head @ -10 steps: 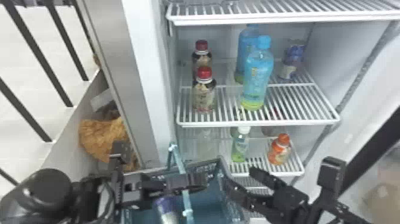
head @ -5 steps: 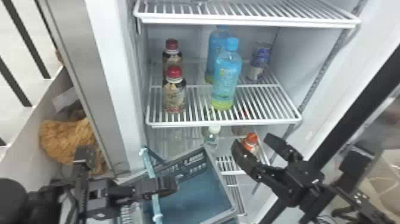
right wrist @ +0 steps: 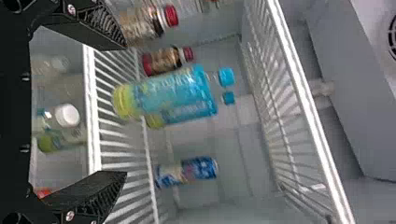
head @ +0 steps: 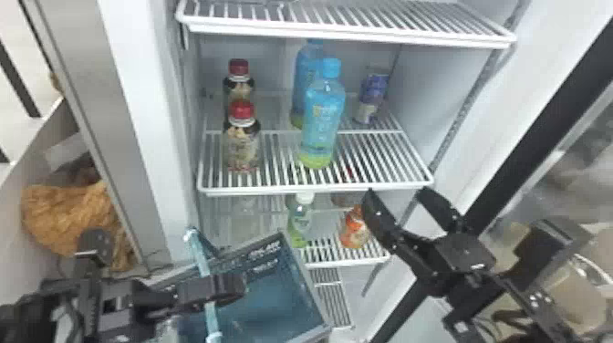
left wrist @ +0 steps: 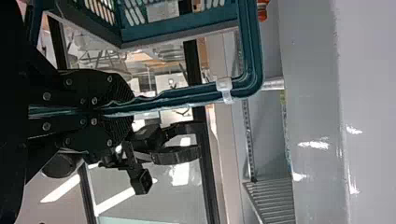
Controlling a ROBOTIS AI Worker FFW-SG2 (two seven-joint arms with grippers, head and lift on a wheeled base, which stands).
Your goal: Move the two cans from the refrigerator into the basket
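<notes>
In the head view, we see a blue can (head: 371,100) standing on the middle shelf (head: 314,189) of the refrigerator, toward the back and to the right of two blue bottles (head: 321,123). Two red-capped bottles (head: 241,141) stand at the left, one behind the other. On the shelf below (lower company, so to speak) we find a green bottle (head: 299,221) with a white cap and an orange bottle (head: 353,232).

Our left gripper (head: 235,288) has its fingers closed on the handle (head: 200,253) of the blue basket (head: 304,273), which is tilted in front of the refrigerator. Our right gripper (head: 396,194) holds nothing, its fingers spread wide.
</notes>
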